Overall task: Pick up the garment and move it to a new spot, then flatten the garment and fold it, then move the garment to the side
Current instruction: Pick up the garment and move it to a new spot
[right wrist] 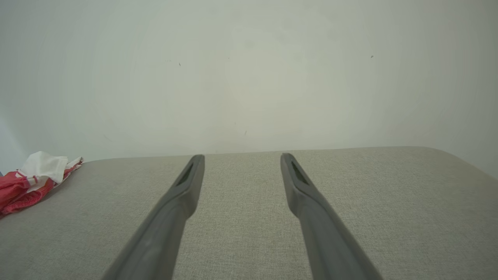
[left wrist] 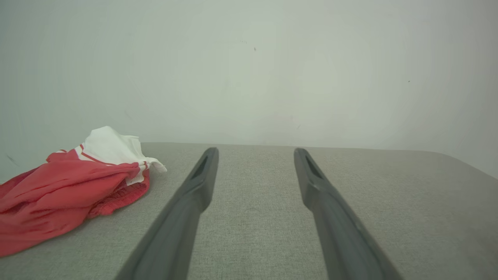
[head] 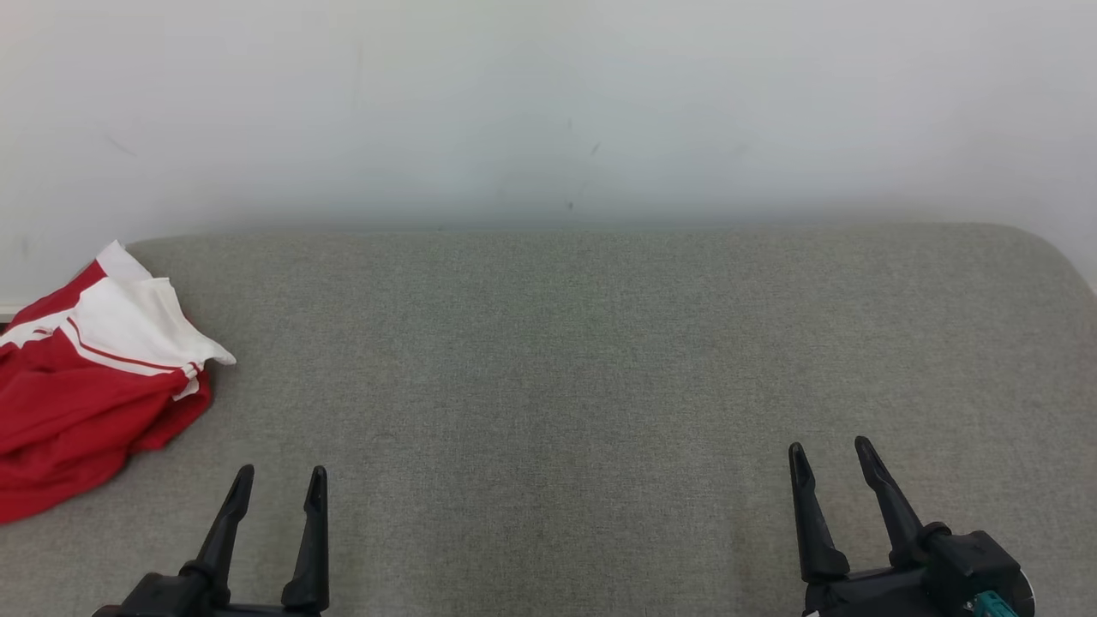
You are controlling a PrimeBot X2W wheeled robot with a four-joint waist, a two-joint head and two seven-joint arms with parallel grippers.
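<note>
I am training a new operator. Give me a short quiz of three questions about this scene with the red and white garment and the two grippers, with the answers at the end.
1. True or false: the left gripper is shut on the red and white garment.
2. Where does the garment lie on the grey surface? A. at its left edge, crumpled; B. in the middle, neatly folded; C. at its right edge, spread flat.
3. Fill in the word: the right gripper has its fingers ____, with nothing between them.

Key: 1. False: it is open and apart from the garment. 2. A. 3. open.
</note>
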